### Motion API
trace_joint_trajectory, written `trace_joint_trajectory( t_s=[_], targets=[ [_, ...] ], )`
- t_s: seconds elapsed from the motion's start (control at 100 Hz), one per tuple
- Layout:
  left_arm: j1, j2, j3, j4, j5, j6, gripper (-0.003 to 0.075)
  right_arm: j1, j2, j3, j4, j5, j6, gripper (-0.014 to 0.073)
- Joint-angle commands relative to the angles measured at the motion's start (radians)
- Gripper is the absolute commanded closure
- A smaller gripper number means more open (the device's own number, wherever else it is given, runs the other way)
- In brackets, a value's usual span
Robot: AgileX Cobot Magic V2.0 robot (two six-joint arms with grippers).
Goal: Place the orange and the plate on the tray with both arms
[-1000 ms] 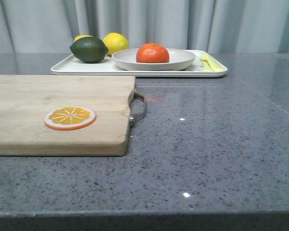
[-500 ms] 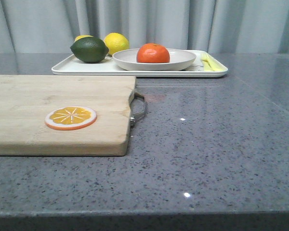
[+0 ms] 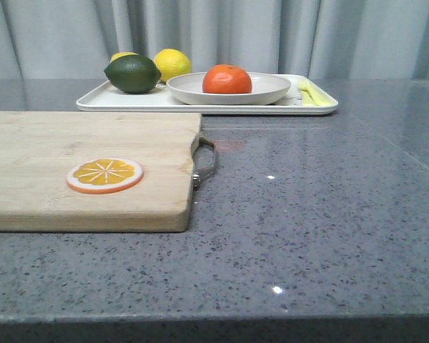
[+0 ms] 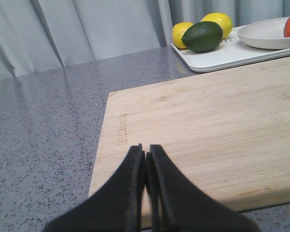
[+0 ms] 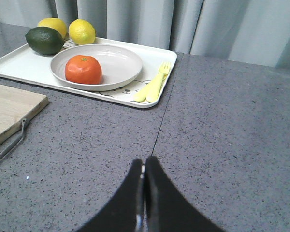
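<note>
From my remote station, the job looks finished: the orange (image 3: 227,78) sits in the plate (image 3: 272,89), and the plate rests on the tray (image 3: 129,101) at the far side of the grey surface (image 3: 307,214), toward the curtain. In the right wrist view the fruit lies off-centre in the plate, touching its floor, with the plate well inside the tray's rim. A lime (image 3: 132,73) and two lemons (image 3: 173,63) share the tray's left end, beside the plate but apart from it, and a yellow fork (image 5: 154,84) lies on the tray at the plate's other side. Nearer me, the cutting board (image 3: 57,186) carries only an orange slice (image 3: 104,175), which is no part of this job. Neither arm shows in the front view. My left gripper (image 4: 145,157) hangs over the board with its jaws pressed together and nothing between them; my right gripper (image 5: 144,166) is likewise closed on nothing above bare surface, well short of the tray. I judge both placements done and both arms clear of the goods; as far as I can tell, nothing is left beyond parking the arms
</note>
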Motion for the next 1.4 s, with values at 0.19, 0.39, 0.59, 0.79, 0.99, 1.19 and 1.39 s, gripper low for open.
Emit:
trace_joint_trajectory(
  t_s=[0.19, 0.39, 0.59, 0.79, 0.99, 1.19, 1.39],
  targets=[
    [0.003, -0.029, 0.009, 0.003, -0.066, -0.017, 0.0739, -0.006, 0.004, -0.027, 0.009, -0.066, -0.008, 0.0662],
    [0.003, -0.029, 0.009, 0.003, -0.066, -0.017, 0.0739, -0.006, 0.004, -0.027, 0.009, -0.066, -0.008, 0.0662],
    [0.003, -0.029, 0.009, 0.003, -0.066, -0.017, 0.0739, -0.006, 0.004, -0.027, 0.009, -0.066, -0.008, 0.0662],
    [0.003, -0.029, 0.009, 0.003, -0.066, -0.017, 0.0739, -0.006, 0.004, -0.027, 0.009, -0.067, -0.008, 0.0662],
    [0.003, -0.029, 0.009, 0.003, -0.066, -0.017, 0.0739, -0.006, -0.015, 0.004, -0.006, -0.173, -0.008, 0.0662],
    [0.003, -0.029, 0.009, 0.003, -0.066, -0.017, 0.0739, -0.004, -0.145, 0.176, -0.21, -0.311, 0.088, 0.0662],
    [0.003, -0.029, 0.009, 0.003, -0.066, -0.017, 0.0739, 0.01, -0.324, 0.377, -0.483, -0.407, 0.436, 0.0662]
  ],
)
